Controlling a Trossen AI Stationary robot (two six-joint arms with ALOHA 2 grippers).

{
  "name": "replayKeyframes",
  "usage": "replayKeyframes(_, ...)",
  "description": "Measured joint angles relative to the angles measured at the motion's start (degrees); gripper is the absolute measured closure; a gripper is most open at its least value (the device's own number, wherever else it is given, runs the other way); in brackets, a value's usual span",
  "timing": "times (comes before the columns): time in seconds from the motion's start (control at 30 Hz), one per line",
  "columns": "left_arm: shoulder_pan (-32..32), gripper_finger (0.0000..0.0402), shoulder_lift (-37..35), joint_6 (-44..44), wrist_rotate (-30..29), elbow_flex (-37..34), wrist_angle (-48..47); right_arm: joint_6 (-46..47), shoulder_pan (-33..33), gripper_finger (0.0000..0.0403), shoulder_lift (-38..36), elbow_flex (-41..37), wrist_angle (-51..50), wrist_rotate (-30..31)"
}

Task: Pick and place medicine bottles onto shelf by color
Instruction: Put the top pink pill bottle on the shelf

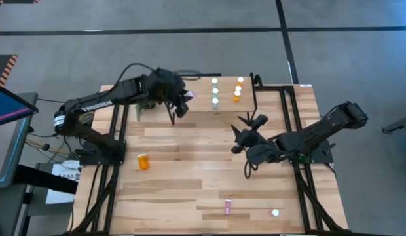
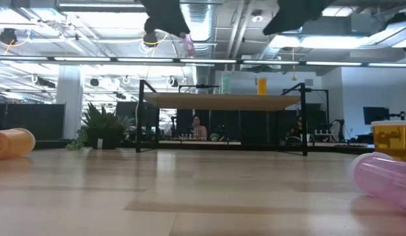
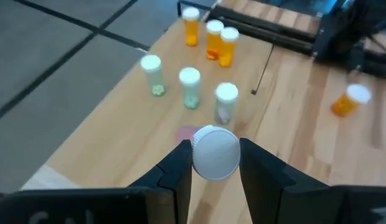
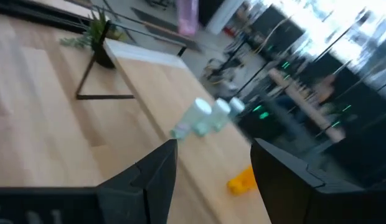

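Observation:
A pink medicine bottle (image 2: 188, 44) with a white cap hangs high over the shelf (image 1: 226, 92), with my left gripper (image 1: 185, 98) shut on it. On the shelf top stand three teal bottles (image 3: 190, 87) in one row and three orange bottles (image 3: 213, 38) in another, all upright on their bases. My right gripper (image 1: 245, 131) is open above the middle of the table, near the shelf's right end, with nothing between its fingers (image 4: 162, 168). My left gripper pinches the pink bottle at its white cap end (image 3: 215, 152), one finger on either side. The fingers slant down toward the shelf. The pink body (image 3: 188, 134) points away past the fingertips. The bottle is tilted and lifted clear above the shelf.
An orange bottle (image 1: 144, 161) lies on its side at the table's left. A pink one (image 1: 228, 208) lies near the front edge, beside an upright orange one (image 2: 391, 139). A small green plant (image 2: 101, 128) stands by the shelf's left end. The shelf's black legs (image 2: 141, 118) rise from the table.

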Motion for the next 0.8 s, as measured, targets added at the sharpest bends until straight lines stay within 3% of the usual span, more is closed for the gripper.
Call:
replayKeyframes(0.13, 4.65, 0.0306, 4.15, 1.31, 4.76, 5.41, -4.72, 7.23, -0.18, 0.0178, -4.38, -0.04, -5.03, -4.46)
replayKeyframes(0.4, 8.82, 0.0306, 16.55, 6.11, 7.57, 19.89, -13.18, 8.13, 1.8, 0.0178, -7.89, -0.02, -4.15, -12.25)
replayKeyframes(0.5, 9.97, 0.0306, 20.66, 7.39, 9.47, 24.11, -14.67, 7.34, 1.74, 0.0178, -8.2, -0.02, -1.88, -21.0)
replayKeyframes(0.67, 11.58, 0.0306, 25.61, 8.79, 12.08, 27.71, -15.85, 0.51, 0.62, 0.0178, -8.23, -2.45, 8.26, -41.81)
replayKeyframes(0.73, 12.27, 0.0305, 26.87, 8.86, 13.15, 28.26, -15.77, -3.97, 0.18, 0.0178, -8.41, -5.82, 15.18, -45.47)
replayKeyframes(0.8, 13.02, 0.0305, 27.77, 8.82, 14.26, 28.66, -15.85, -6.86, -0.12, 0.0181, -9.8, -9.16, 20.53, -45.46)
